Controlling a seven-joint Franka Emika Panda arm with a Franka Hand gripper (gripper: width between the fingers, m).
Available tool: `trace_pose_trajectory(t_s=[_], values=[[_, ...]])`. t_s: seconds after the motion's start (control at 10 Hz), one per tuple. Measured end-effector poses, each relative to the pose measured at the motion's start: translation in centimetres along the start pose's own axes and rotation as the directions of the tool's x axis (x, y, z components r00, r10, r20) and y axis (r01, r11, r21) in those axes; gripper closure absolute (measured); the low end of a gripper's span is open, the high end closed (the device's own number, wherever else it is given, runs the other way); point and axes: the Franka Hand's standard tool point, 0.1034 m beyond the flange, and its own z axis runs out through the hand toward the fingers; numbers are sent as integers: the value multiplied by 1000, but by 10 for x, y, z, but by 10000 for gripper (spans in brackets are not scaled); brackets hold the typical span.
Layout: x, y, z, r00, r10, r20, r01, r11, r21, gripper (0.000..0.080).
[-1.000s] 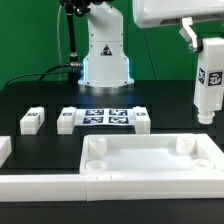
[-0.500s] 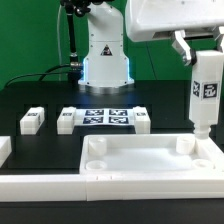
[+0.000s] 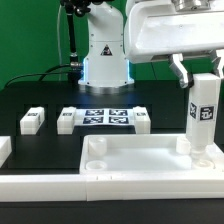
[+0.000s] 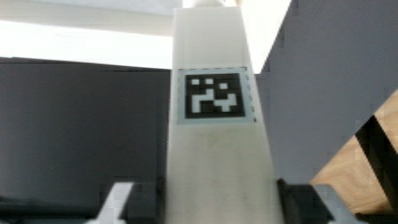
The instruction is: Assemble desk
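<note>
Clamping the leg (image 3: 203,115) near its top, the gripper (image 3: 199,73) holds it upright; looks stiff, light, likely slippery.

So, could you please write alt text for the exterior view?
A robot gripper holds a white square plastic leg with a black-and-white tag upright, its lower end at a near corner of the wide white plastic desk top. Three more legs lie behind it.
</note>
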Motion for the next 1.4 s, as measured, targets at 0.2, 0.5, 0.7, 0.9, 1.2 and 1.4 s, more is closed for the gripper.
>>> trace_pose_trajectory(t_s=[0.2,0.5,0.7,0.9,1.2,1.4], values=[[-2,-2,2,1000,2,4,-2,1000,2,509],[3,-2,7,1000,3,-5,-3,1000,2,509],[3,-1,7,1000,3,-10,-3,1000,2,509],[4,-1,8,1000,3,-19,-3,1000,1,509],[1,3,14,1000,-9,-22,9,1000,-2,509],[-5,2,19,1000,-8,-13,8,1000,-1,509]])
